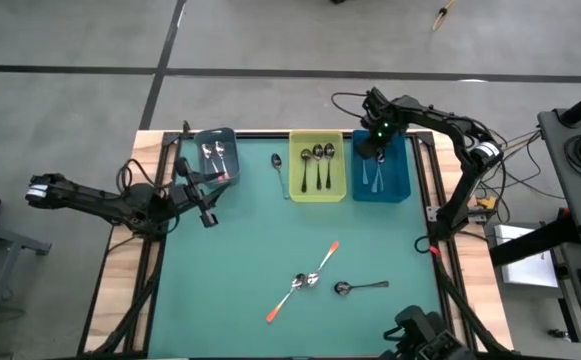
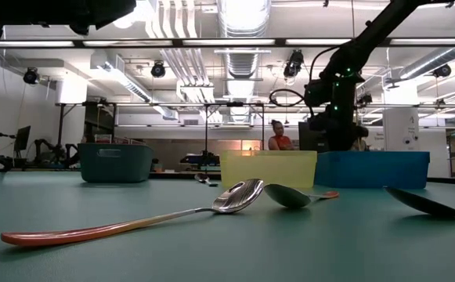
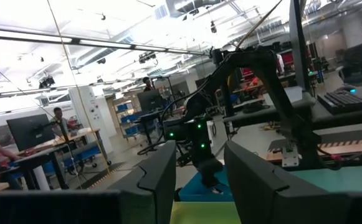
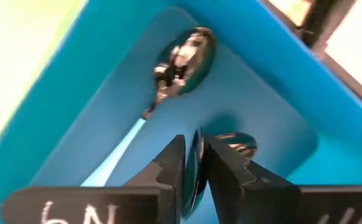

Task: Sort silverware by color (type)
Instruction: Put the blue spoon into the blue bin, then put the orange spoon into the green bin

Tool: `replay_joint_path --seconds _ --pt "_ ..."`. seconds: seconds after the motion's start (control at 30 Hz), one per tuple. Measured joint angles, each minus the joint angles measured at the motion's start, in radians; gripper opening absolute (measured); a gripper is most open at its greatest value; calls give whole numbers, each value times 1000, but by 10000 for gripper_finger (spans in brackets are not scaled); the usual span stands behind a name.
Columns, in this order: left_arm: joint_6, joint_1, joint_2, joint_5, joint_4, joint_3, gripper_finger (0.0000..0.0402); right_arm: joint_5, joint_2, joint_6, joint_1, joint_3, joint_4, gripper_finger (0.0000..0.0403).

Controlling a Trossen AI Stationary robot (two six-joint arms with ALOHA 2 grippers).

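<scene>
Right end effector (image 4: 194, 163) grips one spoon (image 4: 196, 177) over the blue bin (image 4: 106, 118) holding two more.

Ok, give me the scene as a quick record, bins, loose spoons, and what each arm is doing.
grey bin: far left, holds spoons
yellow bin: middle, three dark-handled spoons
blue bin: right, pale-blue-handled spoons
loose spoons: two orange-handled spoons crossed mid-table; black spoon beside them; pale-blue-handled spoon left of the yellow bin
right gripper: inside the blue bin, fingers close around a spoon, grip or release unclear
left gripper: near the grey bin, fingers apart, nothing between them
</scene>
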Motion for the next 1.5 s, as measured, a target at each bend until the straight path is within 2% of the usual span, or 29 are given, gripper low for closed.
replay_joint_path --seconds 0.27,0.53,0.8,1.0,1.23,1.5 --pt "0 0 0 0 -1 0 118 69 0 1 -1 0 -1 86" --pt "4 0 0 0 -8 0 118 69 -4 52 2 26 -21 127" --pt "-11 0 15 0 -7 0 118 69 -81 107 74 56 -64 118" --pt "-101 0 47 -1 -10 0 118 69 -211 159 188 56 -62 100" --pt "-264 0 100 -1 -15 0 118 70 -345 218 389 56 -59 83" --pt "-497 0 182 0 -17 0 118 71 -406 229 644 54 -44 70"
